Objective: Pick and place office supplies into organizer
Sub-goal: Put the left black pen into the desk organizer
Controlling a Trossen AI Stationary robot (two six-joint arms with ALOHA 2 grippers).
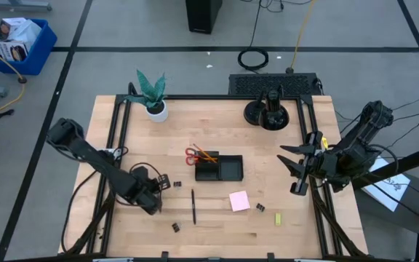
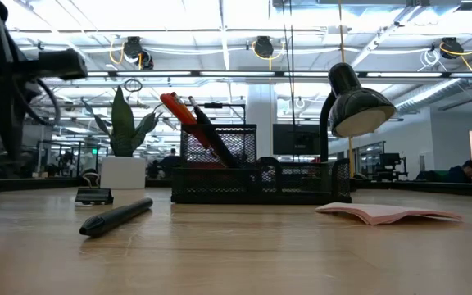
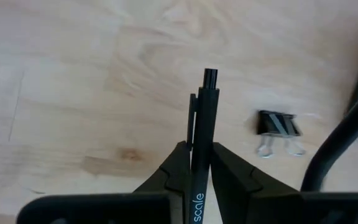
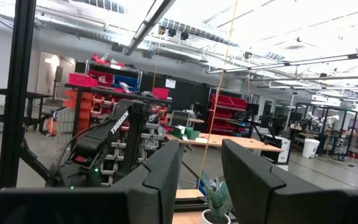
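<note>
Two pens, one in my grip.
My left gripper point(image 3: 196, 177) clamped one pen point(image 3: 202, 134) at lower left; another pen point(image 1: 193, 206) lay below the organizer point(image 1: 219, 168); my right gripper point(image 1: 294, 167) stood parted at right.

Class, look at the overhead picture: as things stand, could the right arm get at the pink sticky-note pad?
Probably yes. The pink sticky-note pad lies flat on bare table with nothing on it; the right hand hangs open and empty nearby. The left hand is busy holding a black pen.
</note>
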